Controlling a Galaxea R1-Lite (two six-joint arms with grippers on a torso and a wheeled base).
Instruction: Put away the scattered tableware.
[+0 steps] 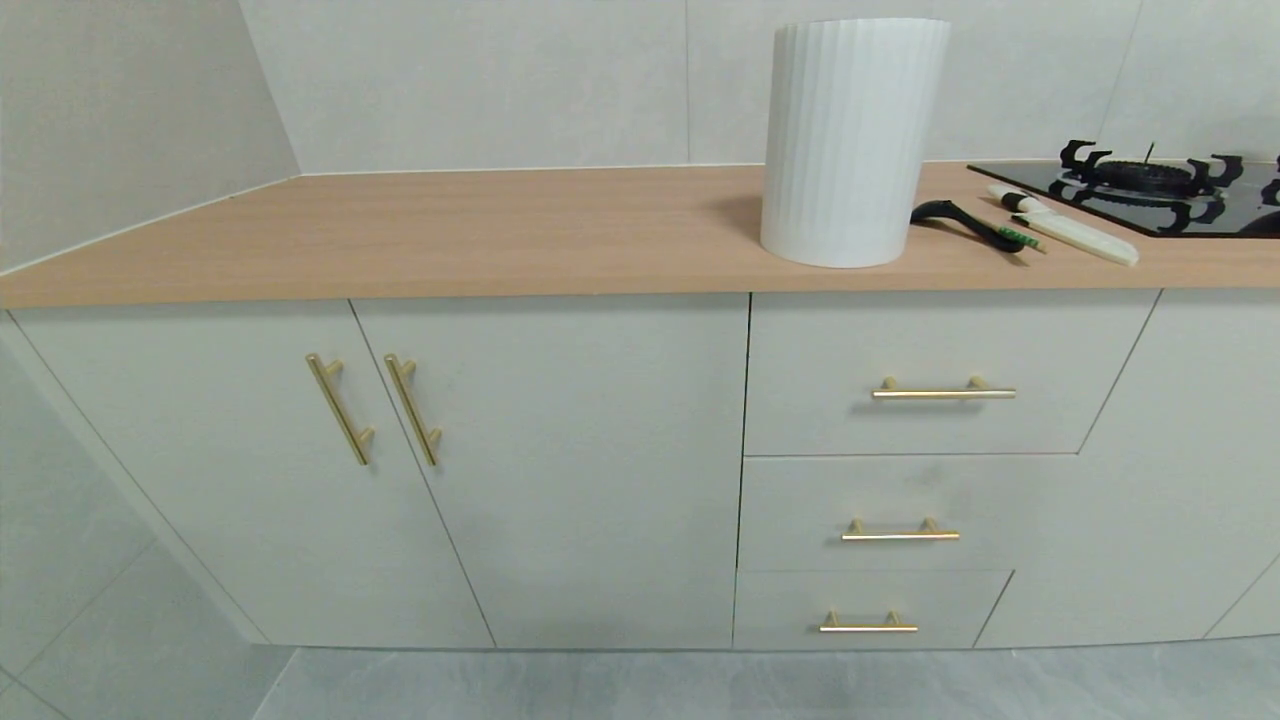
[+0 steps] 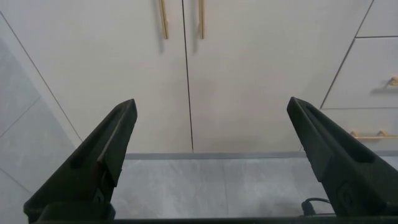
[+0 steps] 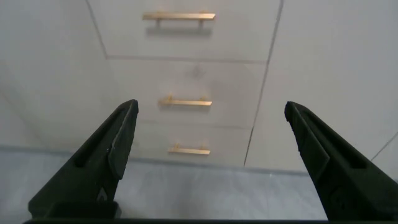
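Utensils [image 1: 1080,236] lay unstowed on the counter [image 1: 450,230], well above the left gripper [image 2: 211,158] and right gripper [image 3: 211,158], both gaping wide and empty; drawers [image 3: 205,78] facing the right gripper were shut.

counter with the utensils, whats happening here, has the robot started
Nothing is being handled yet. A black-handled utensil and a white utensil lie on the wooden counter, between a white ribbed container and the stove. Both grippers are open and empty, low in front of the cabinets: the left gripper faces the double doors, the right gripper faces the closed drawers.
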